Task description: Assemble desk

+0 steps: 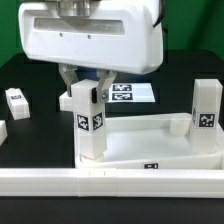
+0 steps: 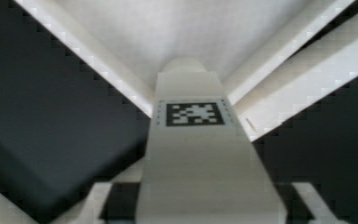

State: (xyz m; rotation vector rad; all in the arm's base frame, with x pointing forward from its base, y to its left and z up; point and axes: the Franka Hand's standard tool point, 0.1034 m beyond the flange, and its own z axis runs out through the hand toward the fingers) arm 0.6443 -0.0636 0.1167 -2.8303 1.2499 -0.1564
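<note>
Gripper (image 1: 87, 85) narrowed onto upper end of white leg (image 1: 88, 125); fingers (image 1: 70, 78) flank it on both sides. Wrist view shows same leg centred between them, so we read this as firm hold. Leg is kept upright at tabletop (image 1: 150, 148) corner, 9 o'clock in exterior view. We judge vertical hold keeps leg in line with corner for seating. We cannot tell whether it is fully seated.

Second leg (image 1: 205, 112) stands upright at 3 o'clock corner.

Marker board (image 1: 135, 93) lies at 12 o'clock, beyond tabletop.

Small white block (image 1: 17, 99) sits well apart, 9 o'clock.
</note>
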